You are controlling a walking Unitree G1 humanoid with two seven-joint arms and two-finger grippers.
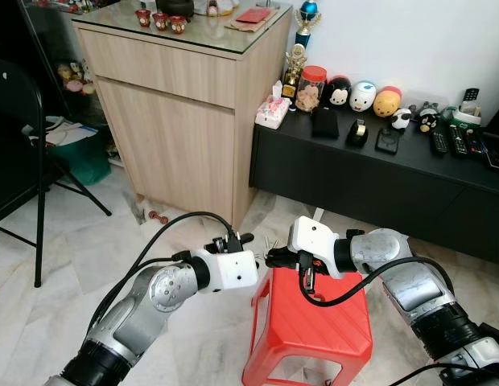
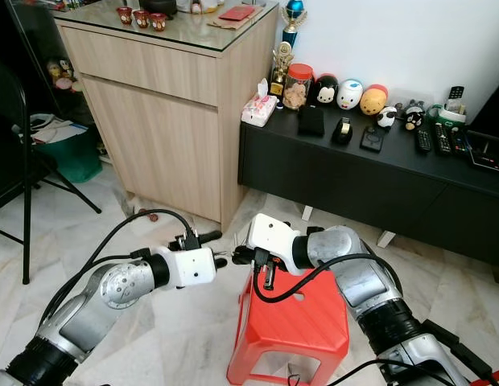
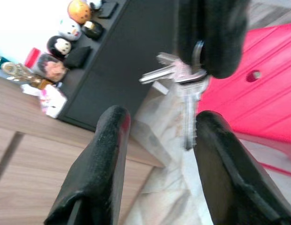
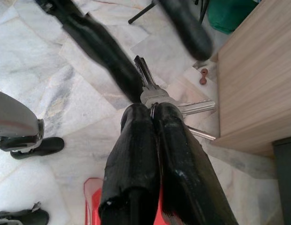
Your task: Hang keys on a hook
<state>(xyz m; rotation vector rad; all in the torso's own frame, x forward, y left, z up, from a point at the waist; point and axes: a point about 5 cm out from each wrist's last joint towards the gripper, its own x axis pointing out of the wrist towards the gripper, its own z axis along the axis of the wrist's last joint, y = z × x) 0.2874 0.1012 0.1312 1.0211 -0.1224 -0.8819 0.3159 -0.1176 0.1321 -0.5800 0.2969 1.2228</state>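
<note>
A bunch of silver keys (image 3: 183, 77) hangs from my right gripper (image 4: 152, 110), which is shut on the key heads (image 4: 157, 96). This gripper is above the left edge of a red plastic stool (image 1: 314, 330). My left gripper (image 3: 162, 117) faces it from the left, open, its two black fingers (image 3: 108, 154) on either side of the dangling key blades without touching them. In the left eye view both grippers meet at the keys (image 1: 270, 244), about knee height over the marble floor. No hook can be made out.
A tall wooden cabinet (image 1: 177, 112) stands ahead on the left. A low black console (image 1: 378, 177) with toys, jars and remotes runs along the white wall to the right. A black folding chair (image 1: 16, 161) is at far left.
</note>
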